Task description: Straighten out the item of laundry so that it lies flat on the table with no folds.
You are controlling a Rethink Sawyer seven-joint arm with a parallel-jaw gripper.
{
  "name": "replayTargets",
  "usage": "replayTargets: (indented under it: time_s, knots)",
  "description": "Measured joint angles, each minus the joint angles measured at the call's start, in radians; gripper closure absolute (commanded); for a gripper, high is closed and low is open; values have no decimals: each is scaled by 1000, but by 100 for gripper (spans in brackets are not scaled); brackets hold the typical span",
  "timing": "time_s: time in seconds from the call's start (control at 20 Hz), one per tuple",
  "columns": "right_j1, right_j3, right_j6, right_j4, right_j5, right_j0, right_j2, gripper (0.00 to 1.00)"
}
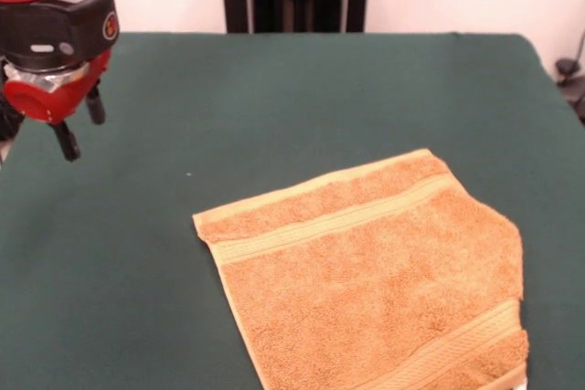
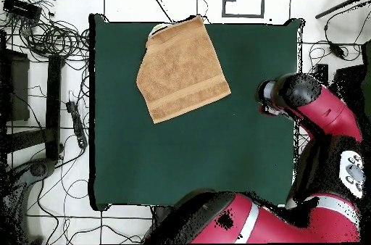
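Towel (image 1: 370, 271) spread lower right on the surface (image 1: 274, 98), right corner apparently tucked under. Tool (image 1: 79, 125) hanging upper left, released, empty, well apart. Next up, probably: reaching over to free that corner.

The gripper (image 1: 78, 130) is hanging at the upper left of the frame above the table (image 1: 274, 107), its two dark fingers (image 1: 66, 142) standing apart and holding nothing. The towel (image 1: 375, 271) is lying at the lower right, well apart from it, running past the bottom edge of the frame.
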Motion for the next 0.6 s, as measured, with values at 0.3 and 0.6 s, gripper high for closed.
replayTargets:
  time_s: [0.3, 0.6]
  knots:
    - [8, 0, 0, 10, 0, 32, 1, 0]
    - [17, -5, 0, 39, 0, 85, 1, 0]
